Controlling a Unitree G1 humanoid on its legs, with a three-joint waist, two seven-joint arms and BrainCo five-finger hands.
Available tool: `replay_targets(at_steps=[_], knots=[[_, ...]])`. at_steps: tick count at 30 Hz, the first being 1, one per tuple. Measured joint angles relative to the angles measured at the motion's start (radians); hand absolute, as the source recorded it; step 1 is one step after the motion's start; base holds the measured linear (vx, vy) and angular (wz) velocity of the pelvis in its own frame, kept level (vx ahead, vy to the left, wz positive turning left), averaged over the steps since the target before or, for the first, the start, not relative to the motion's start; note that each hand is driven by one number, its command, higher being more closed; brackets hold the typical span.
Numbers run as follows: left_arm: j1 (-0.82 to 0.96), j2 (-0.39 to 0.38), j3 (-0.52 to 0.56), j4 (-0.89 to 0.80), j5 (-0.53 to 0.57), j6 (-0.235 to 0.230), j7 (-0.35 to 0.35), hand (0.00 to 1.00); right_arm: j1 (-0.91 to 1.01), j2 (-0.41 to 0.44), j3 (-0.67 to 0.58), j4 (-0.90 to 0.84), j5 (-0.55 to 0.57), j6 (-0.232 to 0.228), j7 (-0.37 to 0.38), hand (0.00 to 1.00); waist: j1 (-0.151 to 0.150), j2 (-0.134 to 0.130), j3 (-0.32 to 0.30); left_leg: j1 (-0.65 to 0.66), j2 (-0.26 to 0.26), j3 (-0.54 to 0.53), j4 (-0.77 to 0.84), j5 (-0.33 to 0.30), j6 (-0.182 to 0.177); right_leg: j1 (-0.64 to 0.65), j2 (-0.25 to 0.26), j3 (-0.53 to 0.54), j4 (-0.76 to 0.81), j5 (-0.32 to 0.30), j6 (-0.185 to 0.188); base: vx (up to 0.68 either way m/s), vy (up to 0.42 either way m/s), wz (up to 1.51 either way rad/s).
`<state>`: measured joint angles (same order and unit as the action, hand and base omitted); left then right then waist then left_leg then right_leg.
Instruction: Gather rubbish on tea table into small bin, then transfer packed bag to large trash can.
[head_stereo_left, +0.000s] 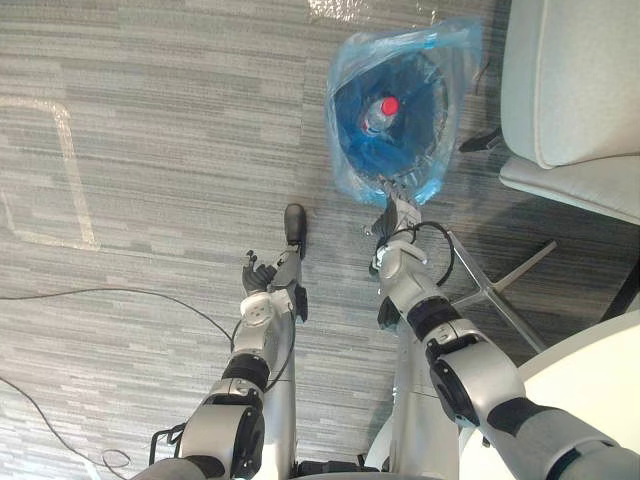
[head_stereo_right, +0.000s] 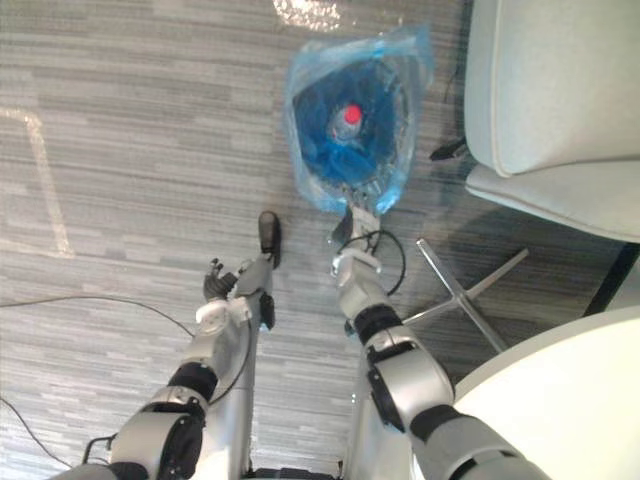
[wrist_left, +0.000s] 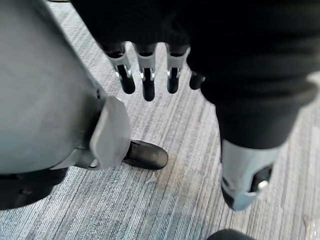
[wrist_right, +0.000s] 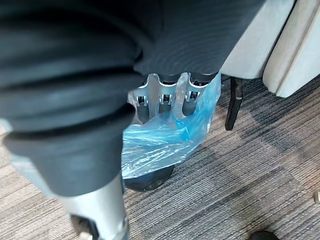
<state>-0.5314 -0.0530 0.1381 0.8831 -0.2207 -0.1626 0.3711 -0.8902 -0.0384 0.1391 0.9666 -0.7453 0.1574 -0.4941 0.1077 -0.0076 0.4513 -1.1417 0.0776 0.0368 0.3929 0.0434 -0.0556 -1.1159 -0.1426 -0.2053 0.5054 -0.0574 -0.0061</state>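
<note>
1. Left eye view: the blue bag (head_stereo_left: 345, 150) stands open on the grey ribbed carpet (head_stereo_left: 150, 200), just beside a pale padded chair (head_stereo_left: 570, 80). The right hand (head_stereo_left: 398, 215) reaches to the bag's near rim and meets it. The left hand (head_stereo_left: 262, 285) hangs low, well apart from the bag. A corner of the white worktop (head_stereo_left: 590, 380) shows, smooth and rounded. Gathering looks finished, and the step in hand seems to be taking hold of the bag for the carry to the large can.
2. Right eye view: inside the bag lies a clear bottle (head_stereo_right: 347, 130) with a red cap (head_stereo_right: 352, 114), a hard, light shape under thin, glossy, crinkled film. The film is see-through and stands up loosely in a crumpled collar.
3. Left wrist view: the left hand's fingers (wrist_left: 148, 80) hang straight and relaxed over the carpet, holding nothing.
4. Right wrist view: the right hand's fingers (wrist_right: 161, 100) go down behind the film and their tips are hidden, so I cannot tell whether they grip it. Under the bag shows the dark round base of the small bin (wrist_right: 150, 181). The next move likely calls for pinching a good bunch of the slippery film, then lifting straight up so that the bin stays down.
</note>
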Motion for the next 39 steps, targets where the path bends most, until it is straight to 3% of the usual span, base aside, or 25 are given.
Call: replay_targets(at_steps=[12,21,31,39], knots=[[0.000,0.001,-0.001,-0.009,-0.019,-0.001,-0.001,0.00,-0.021,-0.008,0.004,-0.023,0.064,-0.015,-0.002,1.00,0.002,0.000,0.000,-0.008,0.000,-0.004,-0.003,0.004,0.000,-0.005,0.001,-0.004,-0.002,0.000,-0.001,0.00,-0.004,0.01],[0.000,0.004,0.000,-0.010,-0.019,0.002,-0.001,0.00,0.027,-0.024,0.012,-0.170,0.122,-0.037,-0.028,1.00,0.003,0.000,0.000,-0.008,0.009,0.001,0.019,0.001,0.000,0.003,0.008,-0.001,-0.005,0.004,-0.003,-0.01,-0.018,-0.04],[0.041,0.006,0.012,-0.010,-0.017,0.042,-0.004,0.00,0.205,-0.021,0.062,-0.382,0.330,-0.134,-0.013,1.00,0.002,0.000,0.000,0.084,0.036,0.011,0.041,-0.030,0.005,0.112,0.033,0.000,-0.032,0.017,-0.008,-0.01,-0.018,-0.09],[0.110,0.002,0.031,-0.009,-0.001,0.066,-0.005,0.00,0.357,-0.001,0.066,-0.503,0.485,-0.186,0.051,1.00,-0.002,-0.006,-0.004,0.255,0.037,0.026,-0.018,-0.025,-0.003,0.279,0.041,0.001,-0.096,0.023,-0.006,0.03,-0.009,-0.01]])
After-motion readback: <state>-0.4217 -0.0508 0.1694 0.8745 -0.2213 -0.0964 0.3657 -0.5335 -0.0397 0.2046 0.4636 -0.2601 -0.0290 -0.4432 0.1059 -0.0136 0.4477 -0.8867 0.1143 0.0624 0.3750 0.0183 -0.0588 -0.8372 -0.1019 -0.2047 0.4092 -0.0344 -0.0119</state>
